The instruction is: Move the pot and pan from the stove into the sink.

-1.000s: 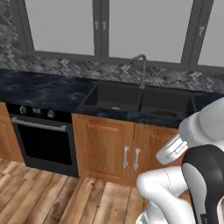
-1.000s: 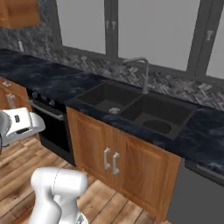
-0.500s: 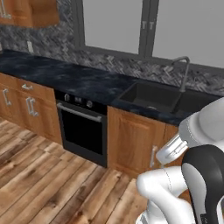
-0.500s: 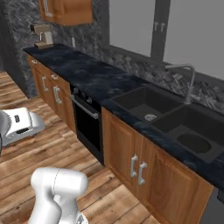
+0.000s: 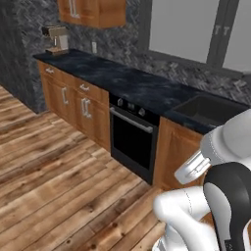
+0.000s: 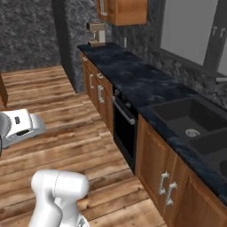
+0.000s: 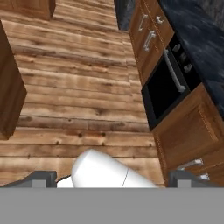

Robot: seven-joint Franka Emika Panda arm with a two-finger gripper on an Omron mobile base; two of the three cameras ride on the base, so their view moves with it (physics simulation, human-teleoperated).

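Note:
The black sink (image 5: 212,109) is set into the dark counter at the right of the left base view. In the right base view the sink (image 6: 188,119) shows its two basins and a drain. The pot, the pan and the stove are out of view. My gripper (image 7: 114,178) hangs over the wooden floor in front of the cabinets. It is open, its fingertips (image 7: 43,177) stand far apart, and nothing is between them.
A black-doored oven (image 5: 132,141) (image 6: 124,128) (image 7: 168,89) sits under the counter left of the sink. Wooden cabinets (image 5: 73,100) run on to a corner with a coffee machine (image 5: 56,39) (image 6: 97,33). A wooden cabinet (image 7: 9,94) stands left of the hand. Plank floor (image 5: 54,181) spreads out in front.
The whole picture has shifted: the camera has swung left along the counter. The sink has slid to the right edge, and more cabinets and the corner have come into view.

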